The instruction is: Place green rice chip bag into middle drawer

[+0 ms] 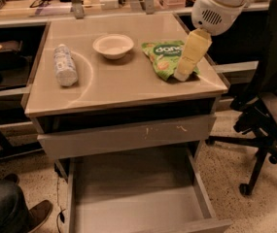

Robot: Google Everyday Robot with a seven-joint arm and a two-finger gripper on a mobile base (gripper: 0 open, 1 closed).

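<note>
The green rice chip bag (163, 56) lies flat on the right part of the beige cabinet top (113, 89), with white lettering on it. My gripper (181, 74), at the end of a cream arm segment under the white arm housing, hangs over the bag's right edge and hides part of it. The middle drawer (133, 198) is pulled out wide at the bottom of the cabinet, and its plain grey floor is bare. Above it is the drawer front with white scratches (128, 135).
A white bowl (112, 45) stands left of the bag. A white plastic bottle (65, 64) lies at the left of the top. A black office chair (267, 110) is at the right. A person's leg and shoe (11, 208) are at the bottom left.
</note>
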